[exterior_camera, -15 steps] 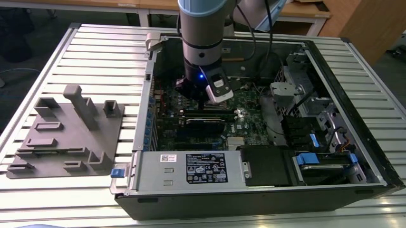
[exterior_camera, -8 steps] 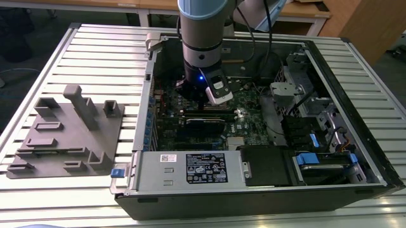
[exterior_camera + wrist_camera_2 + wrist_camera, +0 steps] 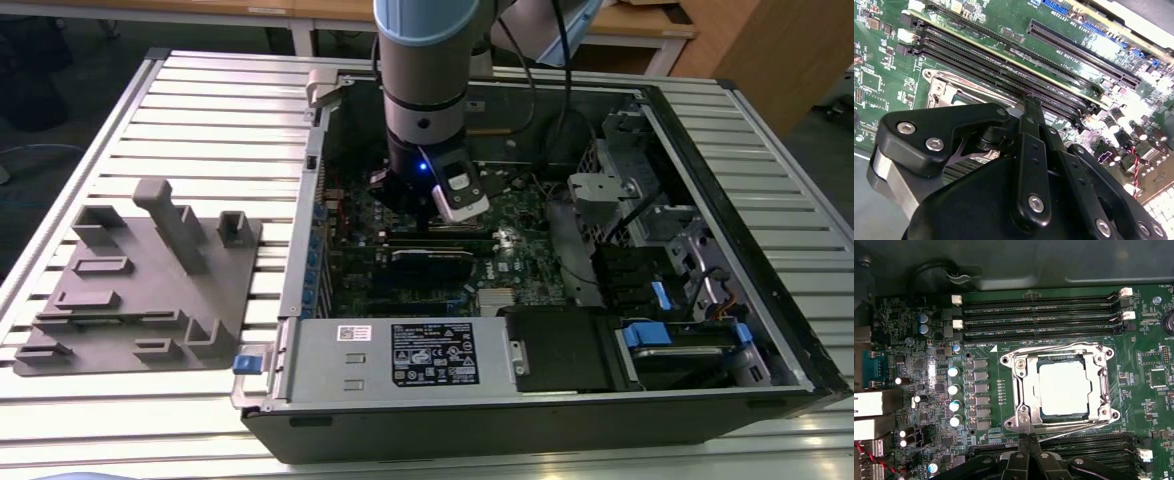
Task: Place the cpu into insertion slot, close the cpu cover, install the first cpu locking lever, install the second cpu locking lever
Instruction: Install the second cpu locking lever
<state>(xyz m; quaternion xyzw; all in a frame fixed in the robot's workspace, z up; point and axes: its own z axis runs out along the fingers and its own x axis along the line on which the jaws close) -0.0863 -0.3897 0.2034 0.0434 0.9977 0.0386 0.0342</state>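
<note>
Zero gap at the gripper (image 3: 1027, 437): tips pinched together, holding nothing, parked just beside the socket's edge. Cpu (image 3: 1064, 389) seated flat in the insertion slot (image 3: 1061, 357), a dull pale metal square, framed by the cpu cover (image 3: 1105, 385), thin stamped silvery steel, down over it. Slim round wire lever (image 3: 1074, 426) lying slanted alongside, seemingly unlatched. Likely trouble: smooth black tips skidding off that springy wire, scraping the green board (image 3: 1129, 390) or the ribbed black memory slots (image 3: 1039, 315).

The arm (image 3: 424, 60) is grey and silver with a blue light (perhaps an indicator); the gripper (image 3: 1030, 107) is black with silver screws.
</note>
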